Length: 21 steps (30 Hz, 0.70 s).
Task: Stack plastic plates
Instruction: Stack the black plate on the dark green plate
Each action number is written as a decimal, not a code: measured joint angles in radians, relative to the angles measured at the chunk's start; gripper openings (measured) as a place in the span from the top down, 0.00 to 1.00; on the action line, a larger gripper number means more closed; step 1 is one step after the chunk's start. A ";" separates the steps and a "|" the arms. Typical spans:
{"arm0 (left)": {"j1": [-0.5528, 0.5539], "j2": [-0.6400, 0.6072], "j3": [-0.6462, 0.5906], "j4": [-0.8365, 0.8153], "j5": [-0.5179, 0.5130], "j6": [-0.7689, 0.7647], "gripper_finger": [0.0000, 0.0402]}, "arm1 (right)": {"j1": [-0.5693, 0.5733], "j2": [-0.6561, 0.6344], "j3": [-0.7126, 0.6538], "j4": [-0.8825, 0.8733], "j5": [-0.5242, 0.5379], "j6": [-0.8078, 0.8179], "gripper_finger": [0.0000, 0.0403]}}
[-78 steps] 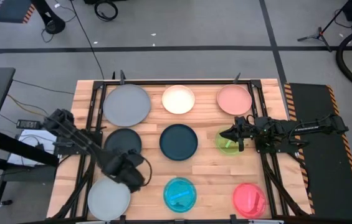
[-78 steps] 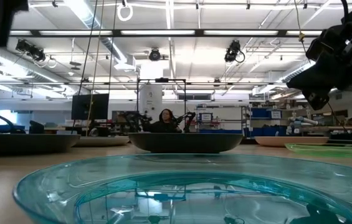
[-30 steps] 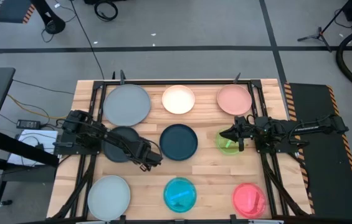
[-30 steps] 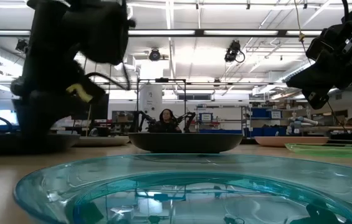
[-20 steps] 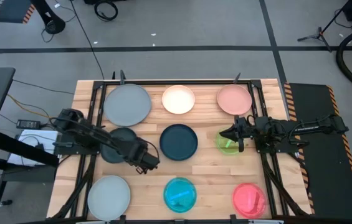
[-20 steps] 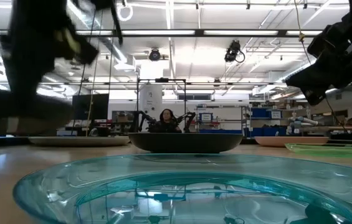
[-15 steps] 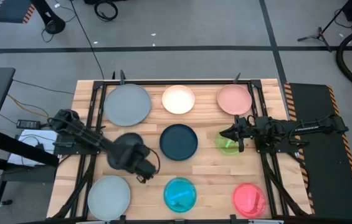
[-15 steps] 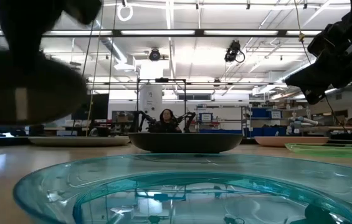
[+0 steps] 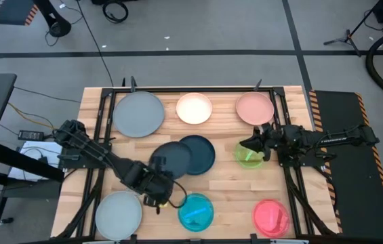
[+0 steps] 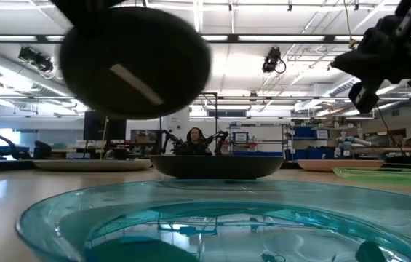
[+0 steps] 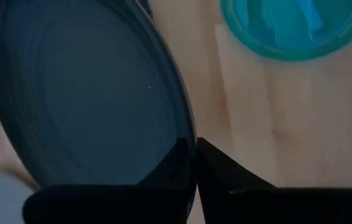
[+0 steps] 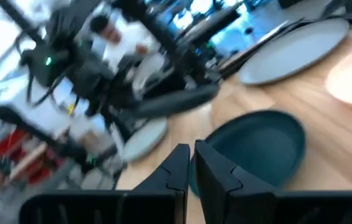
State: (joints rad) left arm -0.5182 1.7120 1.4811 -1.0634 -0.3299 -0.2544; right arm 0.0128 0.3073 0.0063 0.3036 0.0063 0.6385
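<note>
While the left gripper [image 9: 158, 192] carries the black plate [image 9: 170, 158] clear of the table, its fingers pinch only the plate's near rim, as the left wrist view shows, so the whole disc hangs out beyond a thin edge hold. That is the main risk, in my judgement: a smooth plastic rim could slip or swivel in so narrow a pinch, and the plate would tilt or drop. It hangs above the wood and partly over the dark teal plate [image 9: 198, 154] in the middle of the table [image 9: 225, 190], so a fall could knock that one askew, or strike the cyan plate [image 9: 196, 211] lying just beside the gripper.

A second risk lies in the setting down. If the plate is let go off-centre over whichever plate it is meant for, it will sit crooked and the pile will lean.

Off to the side, the right gripper [image 9: 253, 144] waits with its fingers nearly together and nothing between them, over the edge of the green plate [image 9: 247, 156]; a swing toward the middle could bring the arms together.
</note>
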 joint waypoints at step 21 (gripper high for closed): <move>0.153 0.198 0.000 0.152 0.012 0.451 0.95 | 0.190 0.261 0.382 -0.116 0.319 0.076 0.98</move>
State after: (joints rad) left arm -0.3651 1.9101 1.4811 -0.9116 -0.3176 0.1966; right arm 0.2024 0.5684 0.3883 0.1873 0.3255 0.7147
